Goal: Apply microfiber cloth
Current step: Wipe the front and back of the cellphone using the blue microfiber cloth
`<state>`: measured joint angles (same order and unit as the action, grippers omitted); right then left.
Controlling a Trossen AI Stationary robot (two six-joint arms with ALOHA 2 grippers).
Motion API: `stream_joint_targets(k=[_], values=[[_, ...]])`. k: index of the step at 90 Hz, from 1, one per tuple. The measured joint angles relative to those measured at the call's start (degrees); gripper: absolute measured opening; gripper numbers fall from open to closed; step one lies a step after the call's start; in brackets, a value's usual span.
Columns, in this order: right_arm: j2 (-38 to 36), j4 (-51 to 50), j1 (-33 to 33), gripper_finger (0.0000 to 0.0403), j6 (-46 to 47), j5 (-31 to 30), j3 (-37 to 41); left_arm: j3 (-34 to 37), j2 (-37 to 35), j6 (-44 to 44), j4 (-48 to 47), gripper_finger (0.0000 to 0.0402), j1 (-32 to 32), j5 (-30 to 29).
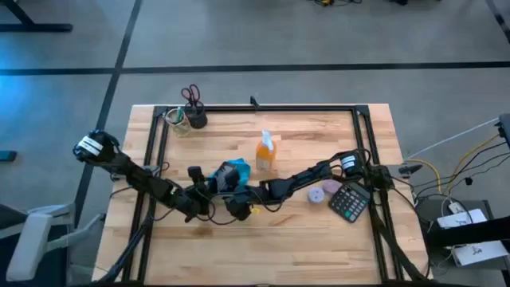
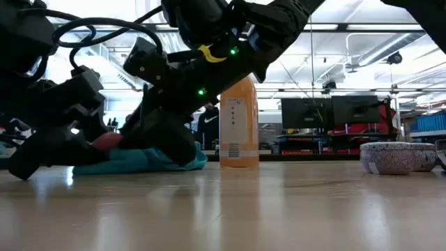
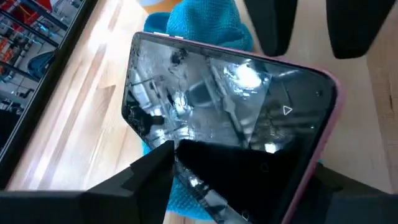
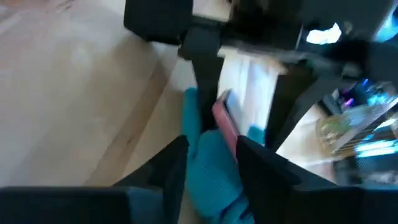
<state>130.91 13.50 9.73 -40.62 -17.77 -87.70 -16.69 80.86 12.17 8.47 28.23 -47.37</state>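
A black phone in a pink case [image 3: 230, 118] is tilted up over the turquoise microfiber cloth [image 1: 233, 172], left of the table's middle. The cloth [image 2: 143, 160] lies bunched on the wood, under and beyond the phone. My left gripper [image 3: 242, 183] comes from the table's left and is shut on the phone. My right gripper [image 4: 211, 165] comes from the right and is open right beside the phone's pink edge [image 4: 225, 121]. Both grippers [image 1: 219, 191] meet at the cloth in the high view. My left gripper pinches the phone by its screen and back, at the end nearest the wrist. The phone is tilted, screen up, its far end over the cloth. My right gripper holds nothing between its two fingers, slanting down from the table's right. The cloth lies slack on the table.
An orange spray bottle [image 1: 265, 151] stands just right of the cloth. A calculator [image 1: 348, 201] and a small round bowl [image 1: 316, 194] sit at the right. A cup with scissors [image 1: 194, 113] and a glass [image 1: 177, 121] stand at the far left.
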Motion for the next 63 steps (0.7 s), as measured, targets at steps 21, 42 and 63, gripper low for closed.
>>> stream_joint_targets(k=[21,42,63], values=[[1.38,5.06,0.38,0.015,-10.39,-1.79,-0.13,0.0,0.04,0.56,0.8,0.0226,0.0,0.15],[4.62,12.83,0.15,0.0126,-18.19,-1.62,-0.25,0.04,0.07,0.61,1.92,0.0226,0.0,0.35],[5.75,11.0,-0.89,0.0095,-17.62,-0.28,-2.64,0.04,0.07,0.61,2.71,0.0221,0.0,0.37]])
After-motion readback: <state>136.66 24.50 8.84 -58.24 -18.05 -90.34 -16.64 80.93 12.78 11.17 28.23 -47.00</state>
